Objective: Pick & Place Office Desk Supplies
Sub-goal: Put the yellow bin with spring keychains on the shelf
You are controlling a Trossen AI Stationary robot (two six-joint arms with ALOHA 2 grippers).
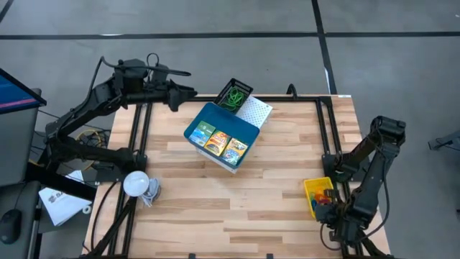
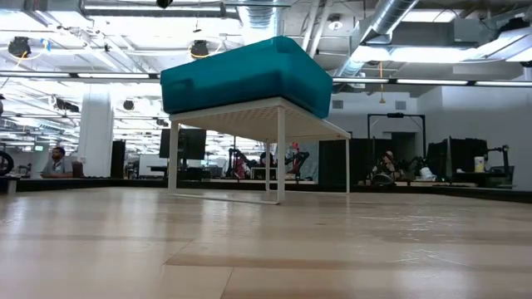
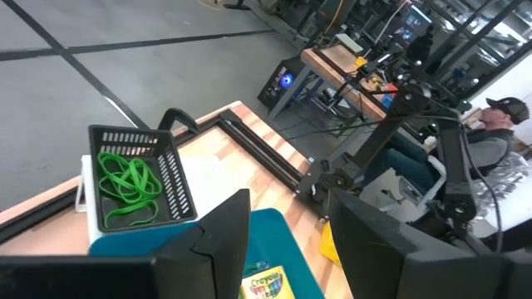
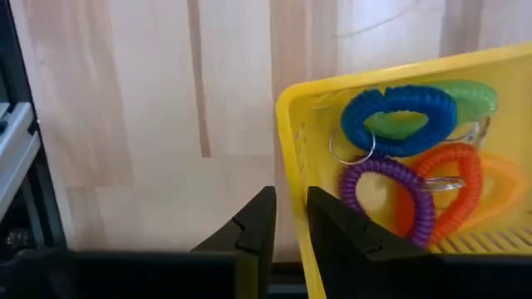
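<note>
Our right hand [image 4: 287, 224] sits nearly together, around the rim of the yellow tray [image 4: 293, 149]; our left hand [image 3: 287, 249] waits apart above the blue tray [image 1: 215, 119]

You see the black mesh tray [image 3: 137, 178] holding green rubber-band loops [image 3: 126, 187] near the table's [image 3: 249, 137] edge, touching the blue tray [image 3: 274, 241] with a crayon pack [image 3: 266, 282].

Grey floor [image 1: 215, 18] with dark seam lines filled the frame's top. Low view: open ceiling, ducts [image 2: 416, 25] upper right, strip lights, desks along the horizon, seated person [image 2: 56, 163] at far left.
</note>
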